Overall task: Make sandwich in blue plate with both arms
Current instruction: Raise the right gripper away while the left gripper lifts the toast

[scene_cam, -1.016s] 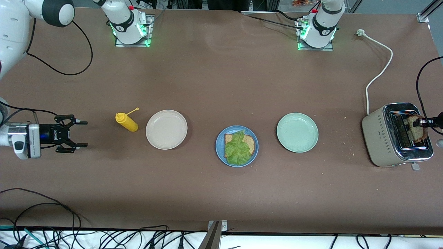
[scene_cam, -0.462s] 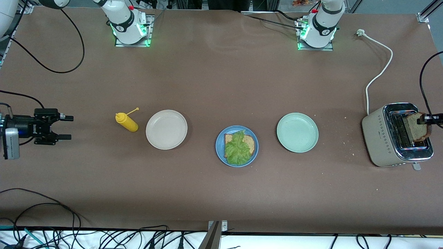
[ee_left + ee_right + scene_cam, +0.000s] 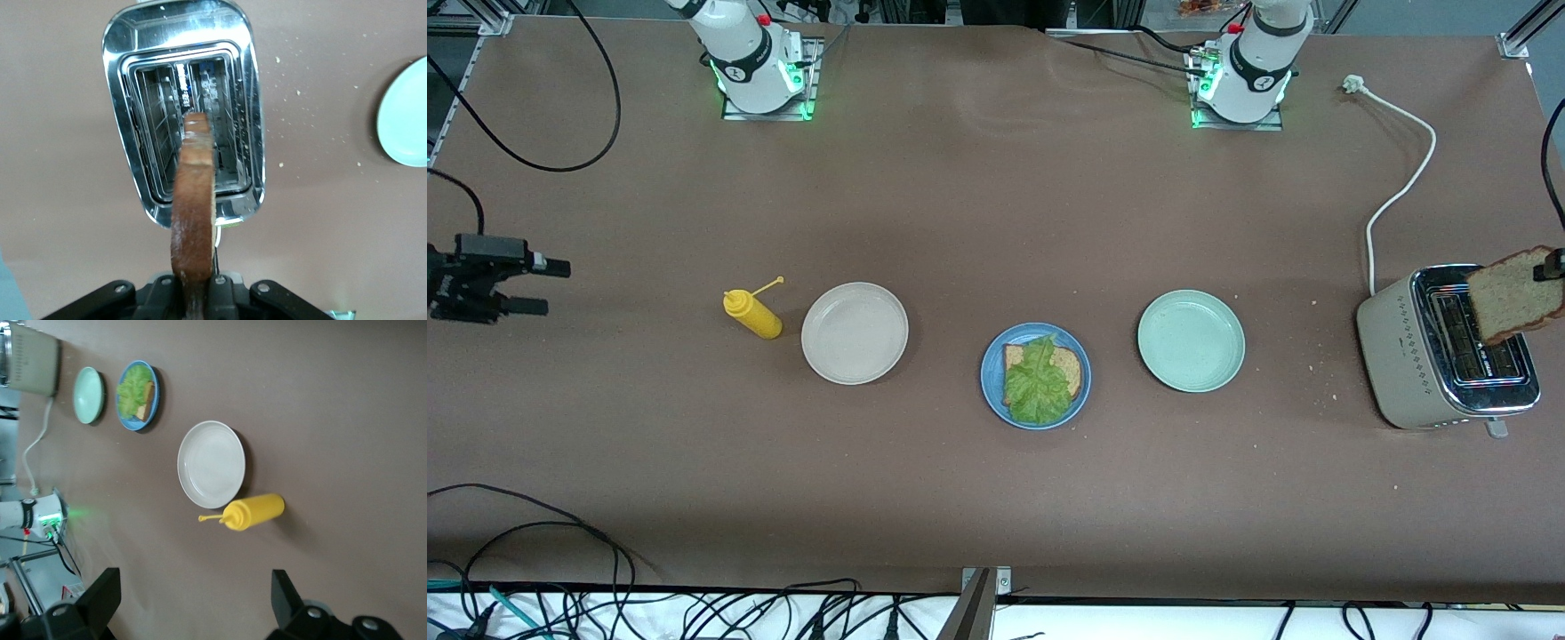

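Observation:
The blue plate (image 3: 1036, 416) holds one brown bread slice (image 3: 1069, 368) with a green lettuce leaf (image 3: 1036, 382) on top. It also shows in the right wrist view (image 3: 148, 413). My left gripper (image 3: 1554, 264) is shut on a second bread slice (image 3: 1513, 295) and holds it upright in the air over the toaster (image 3: 1405, 347). In the left wrist view the slice (image 3: 193, 213) stands edge-on between the jaws of the left gripper (image 3: 197, 293), clear of the toaster's slots (image 3: 180, 113). My right gripper (image 3: 547, 286) is open and empty over the right arm's end of the table; it also shows in the right wrist view (image 3: 193, 593).
A cream-white plate (image 3: 855, 332) and a yellow squeeze bottle (image 3: 754, 314) lie toward the right arm's end. A mint-green plate (image 3: 1191, 340) lies between the blue plate and the toaster. The toaster's white cord (image 3: 1400, 191) runs toward the table's far edge. Crumbs lie near the toaster.
My left gripper has lifted the bread slice up out of the toaster slot. My right gripper has drawn back toward the table's edge at the right arm's end, still open.

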### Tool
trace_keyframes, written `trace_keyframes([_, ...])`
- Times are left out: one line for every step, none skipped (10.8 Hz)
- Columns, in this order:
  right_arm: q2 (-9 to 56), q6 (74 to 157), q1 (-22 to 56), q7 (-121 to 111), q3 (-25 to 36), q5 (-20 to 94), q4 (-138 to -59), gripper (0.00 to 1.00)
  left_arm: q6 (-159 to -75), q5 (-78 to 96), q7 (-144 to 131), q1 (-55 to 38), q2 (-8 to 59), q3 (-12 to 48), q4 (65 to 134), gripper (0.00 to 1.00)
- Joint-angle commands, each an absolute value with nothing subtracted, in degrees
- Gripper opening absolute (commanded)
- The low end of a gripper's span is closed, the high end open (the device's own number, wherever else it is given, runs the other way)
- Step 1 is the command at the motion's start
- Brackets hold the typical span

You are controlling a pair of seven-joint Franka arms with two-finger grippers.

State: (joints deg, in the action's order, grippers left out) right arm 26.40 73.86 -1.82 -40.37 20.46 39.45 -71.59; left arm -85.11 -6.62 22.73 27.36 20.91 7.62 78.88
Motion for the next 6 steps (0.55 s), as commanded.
trace_keyframes([14.97,74.53,-1.32,-24.91,12.16,23.96,-76.01,1.00,-77.63,-5.71,23.99,27.42,20.22,8.35,73.05,0.00])
trace_keyframes([11.81,75.58,-1.32,-21.04,10.13,19.73,-78.81,1.00,-76.48,-5.71,23.99,27.42,20.13,8.61,72.25,0.00])
trace_keyframes([8.91,78.37,-1.32,-17.35,8.02,15.77,-83.01,1.00,-76.20,-5.36,23.99,27.33,20.13,9.48,72.16,0.00])
trace_keyframes([4.87,83.27,-1.32,-15.31,5.47,10.34,-89.32,1.00,-76.20,-5.27,23.47,27.33,20.13,10.71,72.16,0.00])
trace_keyframes([1.09,88.11,-1.32,-13.29,3.80,6.19,-95.39,1.00,-76.20,-5.45,23.29,26.72,20.30,11.77,72.16,0.00])
trace_keyframes([-1.73,91.46,-1.32,-8.75,3.08,4.24,-100.67,1.00,-76.20,-5.28,22.59,25.59,20.56,11.86,72.16,0.00])
